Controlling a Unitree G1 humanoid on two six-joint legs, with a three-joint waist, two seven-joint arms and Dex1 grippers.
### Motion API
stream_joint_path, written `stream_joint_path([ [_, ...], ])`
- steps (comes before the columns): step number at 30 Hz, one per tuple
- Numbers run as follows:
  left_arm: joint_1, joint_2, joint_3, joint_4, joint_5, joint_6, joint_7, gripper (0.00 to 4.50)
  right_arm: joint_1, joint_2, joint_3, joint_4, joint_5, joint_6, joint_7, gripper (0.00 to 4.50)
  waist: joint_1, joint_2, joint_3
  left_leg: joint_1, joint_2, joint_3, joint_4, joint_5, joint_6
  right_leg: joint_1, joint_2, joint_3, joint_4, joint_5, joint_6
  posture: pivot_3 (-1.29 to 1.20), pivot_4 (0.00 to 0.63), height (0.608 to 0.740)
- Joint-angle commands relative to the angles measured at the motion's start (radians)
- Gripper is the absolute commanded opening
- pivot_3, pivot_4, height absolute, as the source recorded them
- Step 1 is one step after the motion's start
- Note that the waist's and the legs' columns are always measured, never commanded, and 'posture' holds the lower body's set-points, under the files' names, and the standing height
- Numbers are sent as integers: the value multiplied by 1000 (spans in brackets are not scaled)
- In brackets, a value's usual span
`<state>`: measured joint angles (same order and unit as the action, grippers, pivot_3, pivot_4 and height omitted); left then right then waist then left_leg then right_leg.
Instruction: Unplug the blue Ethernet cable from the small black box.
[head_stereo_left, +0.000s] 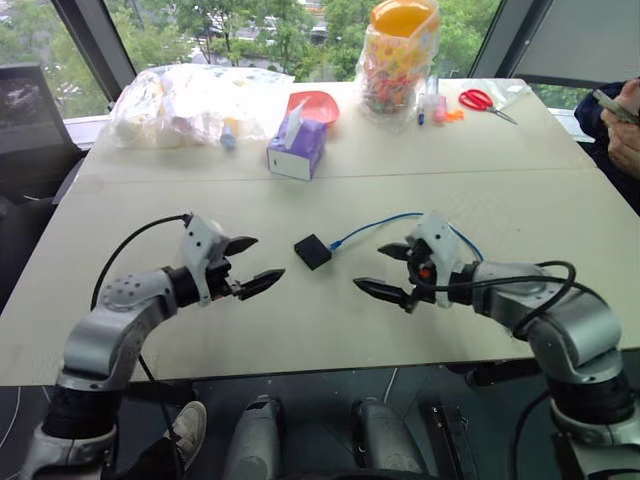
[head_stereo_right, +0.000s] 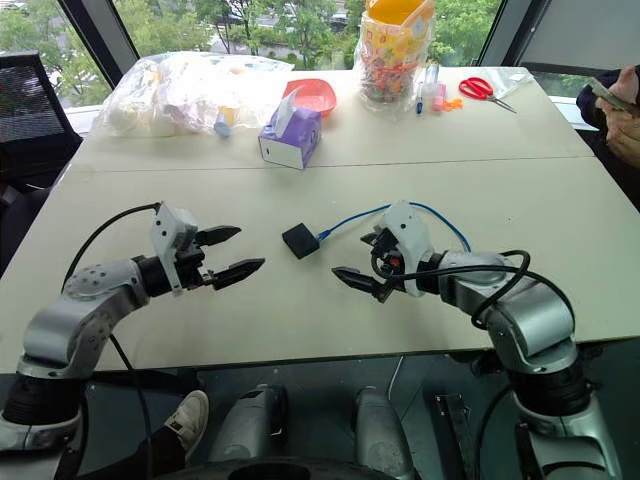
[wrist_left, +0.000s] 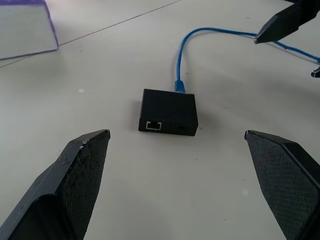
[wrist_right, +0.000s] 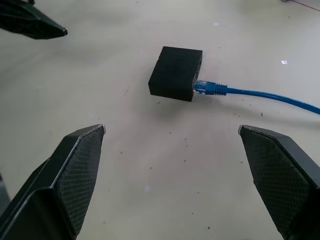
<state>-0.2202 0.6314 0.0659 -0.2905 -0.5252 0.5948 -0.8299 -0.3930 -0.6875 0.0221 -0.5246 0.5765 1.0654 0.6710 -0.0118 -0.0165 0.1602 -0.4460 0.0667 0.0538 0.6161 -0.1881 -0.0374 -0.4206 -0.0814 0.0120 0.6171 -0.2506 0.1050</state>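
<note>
The small black box (head_stereo_left: 312, 251) lay on the worktop (head_stereo_left: 300, 320) between both pincers, the blue Ethernet cable (head_stereo_left: 375, 224) plugged into it. Left pincer (head_stereo_left: 250, 264) and right pincer (head_stereo_left: 388, 270) stood wide apart, holding nothing.

The pale beige counter (head_stereo_left: 520, 215) carries a small matte black box (head_stereo_left: 312, 251); beyond the box stands a purple-and-white tissue box (head_stereo_left: 296, 148), and a thin blue cable (head_stereo_left: 375, 224) is plugged into it.

The two head views look forward and down over the table (head_stereo_left: 330, 310) from above, well back. Each wrist view sits low and close, aimed between its own fingers. All four share the small black box (wrist_left: 168, 111), mid-frame, with the blue Ethernet cable (wrist_right: 260, 93).
</note>
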Motion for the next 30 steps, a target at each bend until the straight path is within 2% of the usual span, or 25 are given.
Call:
stream_joint_path([
  [1, -13, 11, 40, -19, -69, 22, -39, 4484, -44, -41, -20, -27, 31, -7, 44, 4500, 0, 0, 0, 0, 0, 0, 0, 0, 0, 0, 0, 0, 0, 0, 0, 0, 150, 735],
  [4, -29, 16, 63, -38, -146, 101, -36, 4484, -73, -84, -4, -13, 12, -47, 79, 4500, 0, -1, 1, 0, 0, 0, 0, 0, 0, 0, 0, 0, 0, 0, 0, 0, 150, 735],
  [10, -25, 82, 30, -22, -96, 77, -73, 4484, -149, -158, 32, 41, -2, -66, 153, 4500, -1, -2, 2, 0, 0, 0, 0, 0, 0, 0, 0, 0, 0, 0, 0, 0, 150, 735],
  [19, -27, 86, 1, -18, -64, 50, -95, 4484, -277, -235, 184, 182, -116, -193, 321, 4500, -1, -2, 2, 0, 0, 1, 1, 0, 0, -1, 0, 0, 0, 0, 0, 0, 150, 735],
  [27, -39, 75, -2, -21, -63, 46, -82, 4484, -502, -141, 372, 560, -302, -418, 526, 4500, -4, -2, 3, 0, 0, 2, 0, 0, 0, -2, 1, 1, 2, 0, 0, 0, 150, 735],
  [30, -37, 75, 5, -35, -64, 50, -70, 4484, -632, -20, 452, 854, -405, -556, 595, 4500, -4, -2, 3, -1, 0, 2, 1, 0, 0, -3, 1, 1, 3, 0, 0, 0, 150, 735],
])
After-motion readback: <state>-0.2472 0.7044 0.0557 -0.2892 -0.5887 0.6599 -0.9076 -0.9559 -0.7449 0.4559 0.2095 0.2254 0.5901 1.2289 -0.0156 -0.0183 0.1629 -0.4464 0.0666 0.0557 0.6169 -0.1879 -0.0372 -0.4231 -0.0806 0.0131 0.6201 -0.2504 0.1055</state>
